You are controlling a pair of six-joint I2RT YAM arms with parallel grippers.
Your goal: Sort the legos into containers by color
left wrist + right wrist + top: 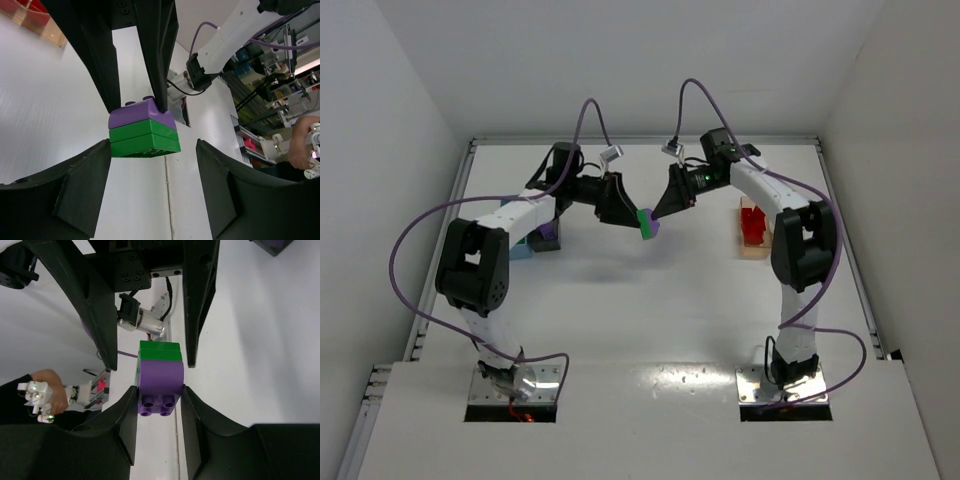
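A stack of one purple brick [652, 229] on two green bricks [643, 219] hangs in the air above mid-table between my two grippers. My right gripper [660, 214] is shut on the purple brick [159, 377], studs toward its camera, with the green bricks [159, 351] beyond. My left gripper [631, 216] is open, its fingers [82, 185] spread wide on either side of the green bricks [144, 139]; the left finger sits close beside them and the right finger stands well apart. The purple brick [141, 115] sits pinched between the right gripper's fingers [155, 55].
A peach-orange bin [754, 245] holding red bricks [751, 222] stands at the right, and shows in the left wrist view [47, 32]. A light blue bin [522, 249] and a purple piece [548, 234] lie partly hidden under the left arm.
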